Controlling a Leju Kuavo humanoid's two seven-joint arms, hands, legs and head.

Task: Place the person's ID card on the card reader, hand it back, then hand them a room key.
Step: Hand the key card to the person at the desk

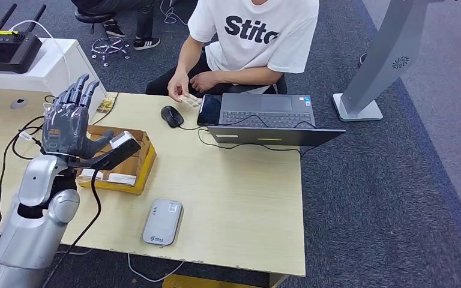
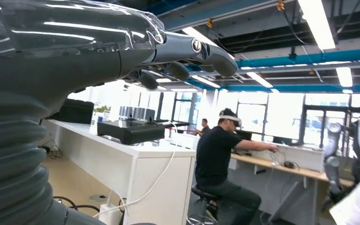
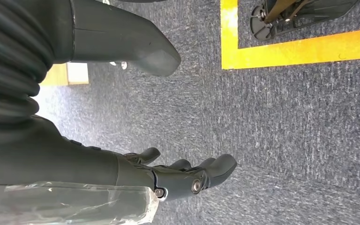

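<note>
Head view, left of frame: left hand [image 1: 67, 123] raised over desk [image 1: 240, 198], fingers spread, empty. Right wrist view: right hand [image 3: 168, 176] above carpet [image 3: 286, 131], fingers apart, holding nothing.

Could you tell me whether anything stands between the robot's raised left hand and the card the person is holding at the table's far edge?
Little does. The left hand is raised over the cardboard box; the black mouse lies just beside the line to the card in the person's hand.

head view high above desk [image 1: 240, 198], wrist views close
</note>
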